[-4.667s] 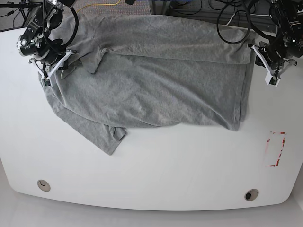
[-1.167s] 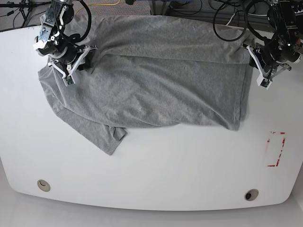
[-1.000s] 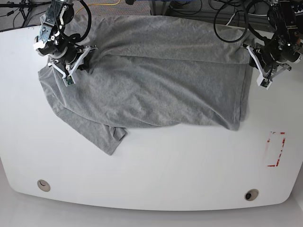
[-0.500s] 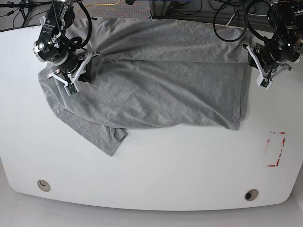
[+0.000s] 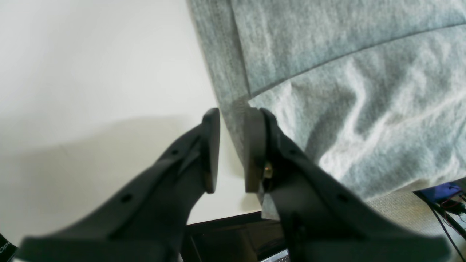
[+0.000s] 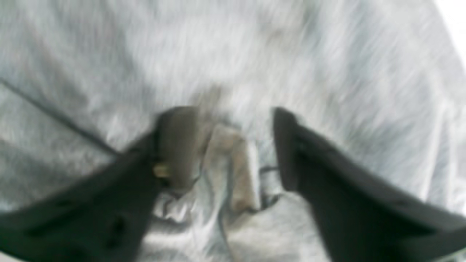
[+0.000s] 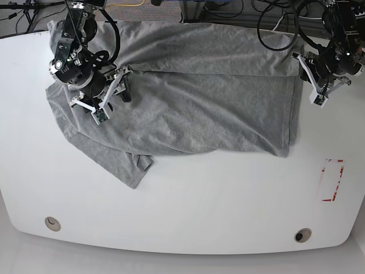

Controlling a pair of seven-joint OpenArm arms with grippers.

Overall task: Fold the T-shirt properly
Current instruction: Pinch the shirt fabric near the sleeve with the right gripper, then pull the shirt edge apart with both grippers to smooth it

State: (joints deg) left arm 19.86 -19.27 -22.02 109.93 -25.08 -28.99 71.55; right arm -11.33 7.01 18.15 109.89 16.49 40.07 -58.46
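Nearest the viewer, a bare white table point(image 7: 182, 211) carries a red-outlined marker point(image 7: 332, 180) at 4 o'clock. Beyond it the grey T-shirt point(image 7: 188, 108) lies spread over the far half, one sleeve point(image 7: 122, 162) projecting toward 7 o'clock and its far long edge turned inward as a band. At 10 o'clock the right gripper point(image 6: 233, 145) stands parted over bunched cloth, gripping nothing. At 2 o'clock the left gripper point(image 5: 231, 153) hovers over the hem corner, holding nothing. Judged early: only one lengthwise fold appears made; the sleeves and cross folds remain.
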